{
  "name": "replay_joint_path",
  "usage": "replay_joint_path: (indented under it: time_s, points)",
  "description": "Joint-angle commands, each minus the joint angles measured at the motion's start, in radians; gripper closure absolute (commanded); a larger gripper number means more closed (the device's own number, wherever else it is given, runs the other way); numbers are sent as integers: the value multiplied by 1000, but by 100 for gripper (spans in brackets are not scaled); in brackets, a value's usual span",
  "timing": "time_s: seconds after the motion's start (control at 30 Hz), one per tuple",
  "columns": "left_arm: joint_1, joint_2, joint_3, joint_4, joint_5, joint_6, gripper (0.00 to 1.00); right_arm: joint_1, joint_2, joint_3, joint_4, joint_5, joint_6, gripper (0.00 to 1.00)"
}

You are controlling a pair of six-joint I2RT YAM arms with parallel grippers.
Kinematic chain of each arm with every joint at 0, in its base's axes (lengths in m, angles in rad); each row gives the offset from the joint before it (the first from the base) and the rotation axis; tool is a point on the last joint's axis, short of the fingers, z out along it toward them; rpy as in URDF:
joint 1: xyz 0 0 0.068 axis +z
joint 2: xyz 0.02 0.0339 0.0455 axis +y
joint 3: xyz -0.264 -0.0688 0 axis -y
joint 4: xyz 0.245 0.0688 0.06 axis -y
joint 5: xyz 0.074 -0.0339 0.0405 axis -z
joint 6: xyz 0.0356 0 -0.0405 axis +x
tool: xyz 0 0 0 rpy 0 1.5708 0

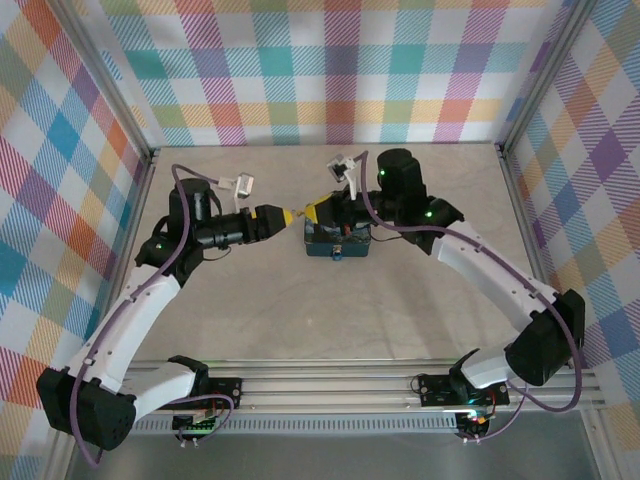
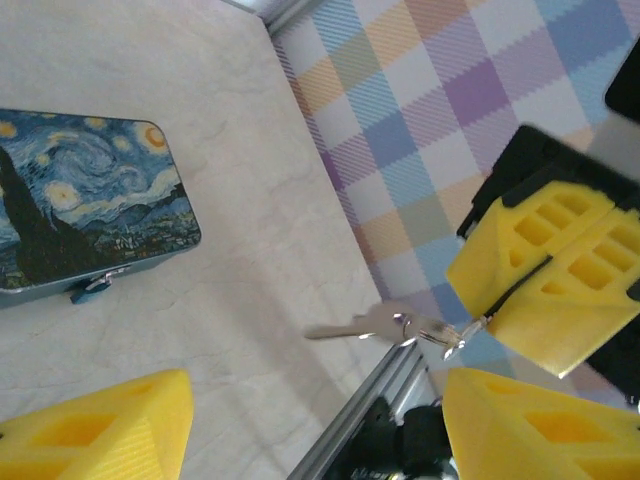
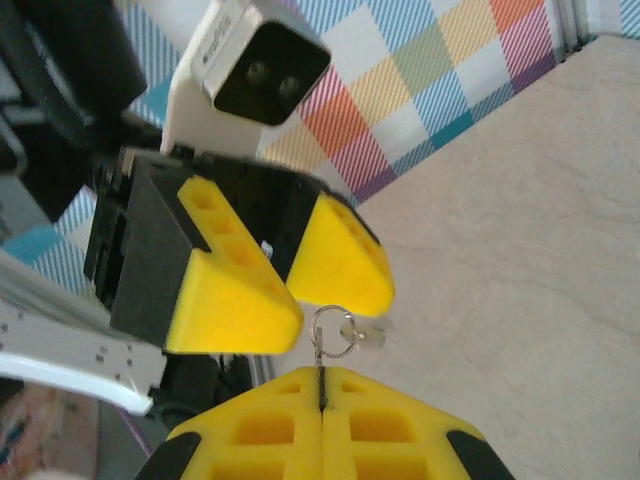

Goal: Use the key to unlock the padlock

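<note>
Left end effector (image 1: 288,213): yellow fingers spread wide apart with nothing between them; at centre frame in the overhead view, almost tip to tip with the right one
Right end effector (image 3: 322,385): yellow pads pressed together, pinching the thin dark wire that carries the key's ring
Key (image 2: 345,328): hangs from that ring, lying roughly level at lower centre of the left wrist view, blade pointing toward frame left
Padlock (image 2: 96,286): small, bluish-tinted, at the front edge of the tin box, at the left of the left wrist view, well apart from the key
Tin box (image 2: 90,200): starry-night lid shut, flat on the surface
Surface (image 2: 250,240): pale, faintly marbled
</note>
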Motion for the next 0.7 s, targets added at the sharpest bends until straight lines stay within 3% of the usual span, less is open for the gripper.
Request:
replay_joint_path:
  time_s: [0.0,0.23,0.43,0.67]
  points:
    - [6,-11,27,-63,130,175,35,-4,-6,54,-270,-70,-273,100]
    - [-25,47,62,-34,312,231,42,-3,36,138,-427,-161,-389,100]
    - [-79,85,73,-36,366,286,43,-8,55,148,-412,-201,-362,100]
    - [-91,123,78,-57,387,302,60,-26,84,156,-380,-218,-304,100]
